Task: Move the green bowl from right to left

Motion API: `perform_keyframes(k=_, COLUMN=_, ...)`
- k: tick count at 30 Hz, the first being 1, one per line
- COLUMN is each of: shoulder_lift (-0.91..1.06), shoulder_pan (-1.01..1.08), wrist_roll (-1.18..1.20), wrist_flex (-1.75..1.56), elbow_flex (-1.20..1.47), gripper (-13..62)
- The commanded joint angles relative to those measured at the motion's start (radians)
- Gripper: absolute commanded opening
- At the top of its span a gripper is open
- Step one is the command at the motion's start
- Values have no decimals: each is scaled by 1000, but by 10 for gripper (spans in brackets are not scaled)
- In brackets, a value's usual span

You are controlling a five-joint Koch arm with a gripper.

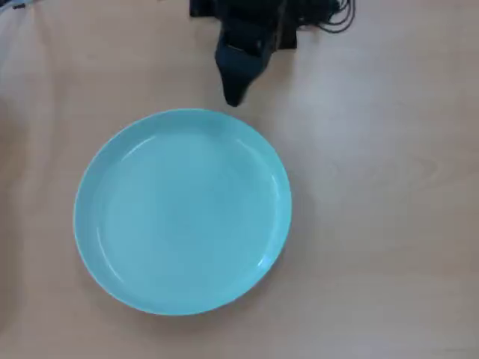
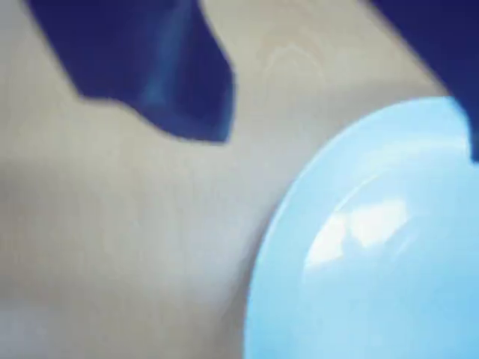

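The green bowl (image 1: 183, 213) is a wide, shallow, pale turquoise dish lying flat on the wooden table, left of centre in the overhead view. My black gripper (image 1: 234, 96) hangs just beyond its far rim, tip pointing toward the bowl and apart from it. In the wrist view the bowl (image 2: 374, 262) fills the lower right. One dark finger (image 2: 150, 75) shows at upper left and the other at the right edge. The gripper (image 2: 344, 142) is open, with only bare wood and the bowl's rim between the fingers.
The arm's black base (image 1: 247, 19) and some dark cables (image 1: 337, 19) sit at the top edge of the overhead view. Light wooden tabletop (image 1: 389, 187) stretches to the right of the bowl, with a narrower strip on its left.
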Motion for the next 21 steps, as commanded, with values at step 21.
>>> perform_keyframes(k=21, shoulder_lift=28, shoulder_pan=204, wrist_roll=-219, wrist_flex=-344, elbow_flex=324, gripper=341)
